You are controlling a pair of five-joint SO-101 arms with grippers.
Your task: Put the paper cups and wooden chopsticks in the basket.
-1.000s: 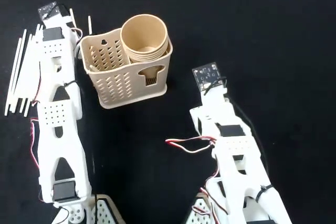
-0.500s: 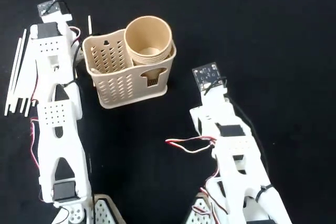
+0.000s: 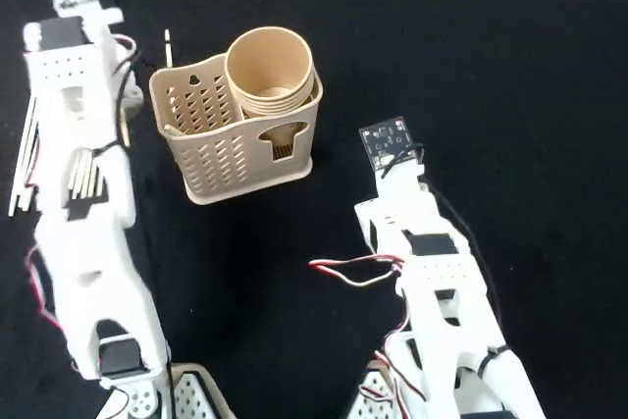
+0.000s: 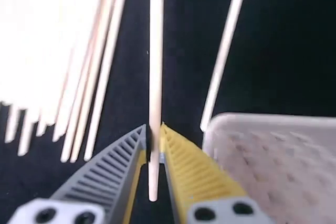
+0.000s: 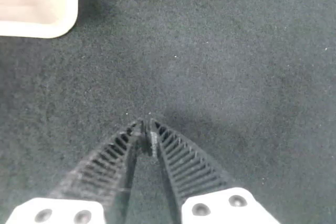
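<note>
**Inspector:** Item in hand?

**Assistant:** One wooden chopstick (image 4: 156, 66), clamped near its end between the grey and yellow jaws of the left gripper (image 4: 154, 136). A short stub passes back between the jaws. The long remainder runs straight ahead of the fingertips, in line with the gripper.

**Inspector:** Relation to the target?

**Assistant:** The basket (image 4: 273, 161) sits just beside the gripper, on the yellow-jaw side. Its corner rim is near the held stick but apart from it. Judgement: the stick appears to be held roughly level above the table, so the coming move calls for tipping it towards upright and carrying it sideways over the rim.

**Inspector:** Which compartment?

**Assistant:** In the high view the paper cups (image 3: 270, 66) are nested in the compartment farther from the left arm (image 3: 74, 144). The nearer compartment shows room and is the likely slot.

**Inspector:** Stock outstanding?

**Assistant:** Loose chopsticks (image 4: 79, 56) lie bundled on the black table (image 3: 510, 85), on the grey-jaw side. A single stick (image 4: 226, 51) lies by the basket's corner. The chopstick work looks well short of done.

**Inspector:** Other arm?

**Assistant:** The right gripper (image 5: 144, 129) has its fingers together on nothing, over bare cloth on the basket's cup side. The left arm is plainly the nearer to the free compartment
</note>
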